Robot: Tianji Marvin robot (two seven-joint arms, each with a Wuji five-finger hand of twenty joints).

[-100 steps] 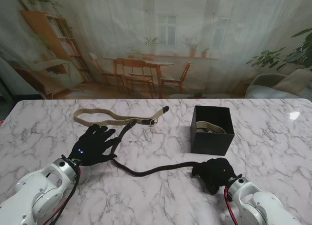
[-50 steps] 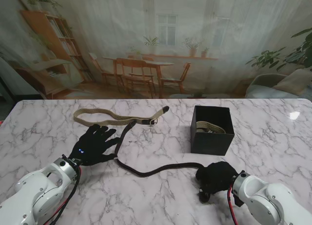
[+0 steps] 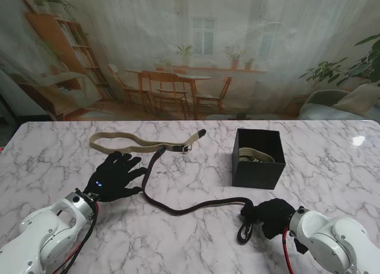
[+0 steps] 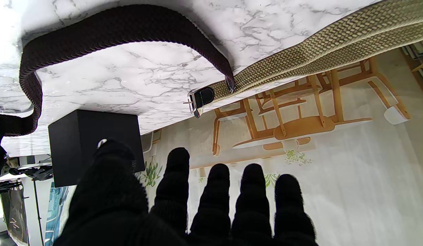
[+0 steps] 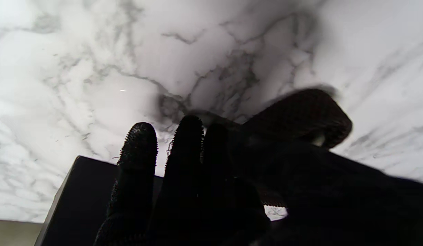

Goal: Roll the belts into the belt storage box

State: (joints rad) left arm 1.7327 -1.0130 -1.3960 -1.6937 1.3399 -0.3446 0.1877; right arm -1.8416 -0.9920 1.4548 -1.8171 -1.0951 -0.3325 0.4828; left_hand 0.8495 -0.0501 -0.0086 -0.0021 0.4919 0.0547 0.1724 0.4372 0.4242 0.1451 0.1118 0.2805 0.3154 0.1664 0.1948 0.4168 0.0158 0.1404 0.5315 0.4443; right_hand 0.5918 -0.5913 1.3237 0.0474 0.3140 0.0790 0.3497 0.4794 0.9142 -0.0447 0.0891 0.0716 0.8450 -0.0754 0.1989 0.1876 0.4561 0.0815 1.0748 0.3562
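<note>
Belts lie on the marble table (image 3: 53, 149): a dark belt (image 3: 190, 207) snakes across the middle of the stand view, from near the tan belt (image 3: 127, 145) at upper left down to the lower right, where its buckle end (image 3: 243, 233) loops beside the right hand (image 3: 272, 217). That hand is at the dark belt's end, fingers partly open; the right wrist view is blurred, but shows the strap against the fingers (image 5: 136, 160). The left hand (image 3: 113, 176) sits at centre left, palm down, fingers spread and holding nothing, just beside the dark belt's upper stretch. The black box (image 3: 257, 158) stands right of centre, with a rolled tan belt inside (image 3: 256, 155), apart from both hands.
</note>
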